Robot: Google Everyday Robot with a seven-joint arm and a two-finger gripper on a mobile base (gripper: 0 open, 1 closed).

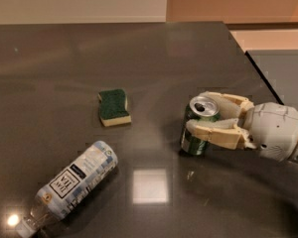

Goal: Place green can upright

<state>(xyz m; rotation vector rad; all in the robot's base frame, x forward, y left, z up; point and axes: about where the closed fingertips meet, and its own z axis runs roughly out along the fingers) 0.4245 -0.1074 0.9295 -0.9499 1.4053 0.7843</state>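
My gripper (198,114), at the right middle of the frame, is clamped on the green can (194,143). The can stands upright on the dark table (64,58), held between my two fingers.

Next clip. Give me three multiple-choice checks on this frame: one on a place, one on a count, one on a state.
1. Where is the robot's hand?
A. At the table's far left.
B. Above the far edge.
C. At the right, around the small dark-green metal can.

2. How many loose objects are on the dark table?
A. Two.
B. Three.
C. Five.

3. How is the can placed?
A. Upright.
B. On its side.
C. Upside down.

Key: 1C, the hand grips the can's sides. 2B, there is the can, a green-topped yellow sponge and a clear labelled bottle lying down. 3A, the can's silver pull-tab top faces up.
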